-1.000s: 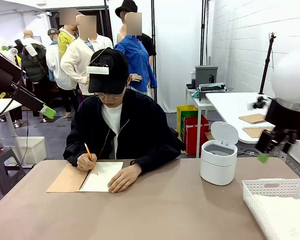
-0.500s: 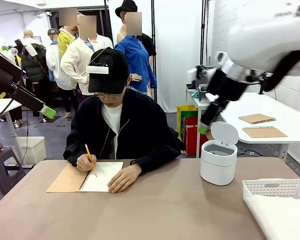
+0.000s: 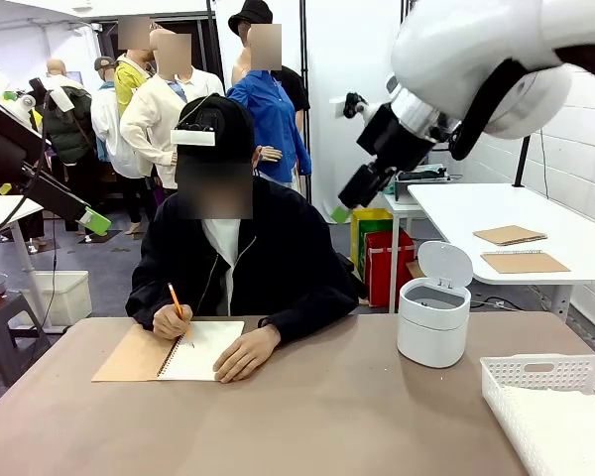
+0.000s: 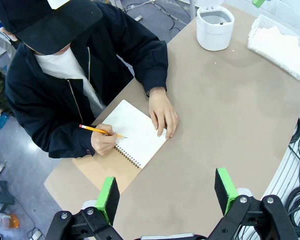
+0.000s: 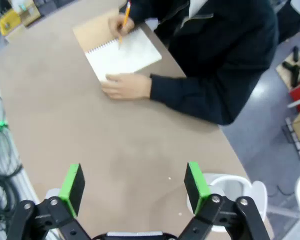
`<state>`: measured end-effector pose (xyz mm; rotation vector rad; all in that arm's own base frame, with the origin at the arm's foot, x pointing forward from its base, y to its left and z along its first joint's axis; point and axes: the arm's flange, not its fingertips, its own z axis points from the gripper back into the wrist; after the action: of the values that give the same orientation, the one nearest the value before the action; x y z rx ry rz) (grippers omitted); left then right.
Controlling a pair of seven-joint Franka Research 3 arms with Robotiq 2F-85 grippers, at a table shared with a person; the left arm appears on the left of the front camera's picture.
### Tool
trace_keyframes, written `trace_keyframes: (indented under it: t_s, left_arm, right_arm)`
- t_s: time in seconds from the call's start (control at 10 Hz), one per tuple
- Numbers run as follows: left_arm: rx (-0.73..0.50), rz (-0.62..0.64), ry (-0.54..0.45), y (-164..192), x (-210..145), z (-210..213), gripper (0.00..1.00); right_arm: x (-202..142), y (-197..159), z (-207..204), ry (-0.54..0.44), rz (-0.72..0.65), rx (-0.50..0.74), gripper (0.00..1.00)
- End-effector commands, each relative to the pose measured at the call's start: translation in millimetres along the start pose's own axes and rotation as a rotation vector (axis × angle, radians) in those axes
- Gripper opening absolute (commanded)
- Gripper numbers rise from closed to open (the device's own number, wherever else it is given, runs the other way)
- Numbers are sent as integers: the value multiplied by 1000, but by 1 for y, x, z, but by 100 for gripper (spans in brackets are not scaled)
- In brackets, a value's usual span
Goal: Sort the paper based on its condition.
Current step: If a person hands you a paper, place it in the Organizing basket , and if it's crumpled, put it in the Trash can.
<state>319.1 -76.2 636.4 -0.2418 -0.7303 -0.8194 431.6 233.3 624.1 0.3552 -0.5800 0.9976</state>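
Right gripper [image 5: 134, 186] hangs high above the table [image 3: 327, 416], jaws spread wide, empty. Left gripper [image 4: 167, 192] likewise spread wide, empty. Paper [image 3: 565, 421] lies in the white basket [image 3: 506, 382] at the table's near right corner.

No text, label, brand, number or sign can be read. The open page of the spiral notebook [image 4: 136, 131] near the table's far left corner, under the person's pencil [image 4: 100, 131], looks blank, and the white tag on the person's cap [image 3: 194, 139] shows no legible print.
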Motion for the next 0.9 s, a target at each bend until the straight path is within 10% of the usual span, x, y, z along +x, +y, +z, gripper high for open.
trace_keyframes:
  t_s: [0.0, 0.8]
  left_arm:
    - [-2, 11, 2, -1, 1, 0, 100]
    - [-2, 11, 2, -1, 1, 0, 100]
  right_arm:
    - [1, 8, 15, -28, -61, 49, 100]
    - [-14, 57, 48, -35, -81, -92, 100]
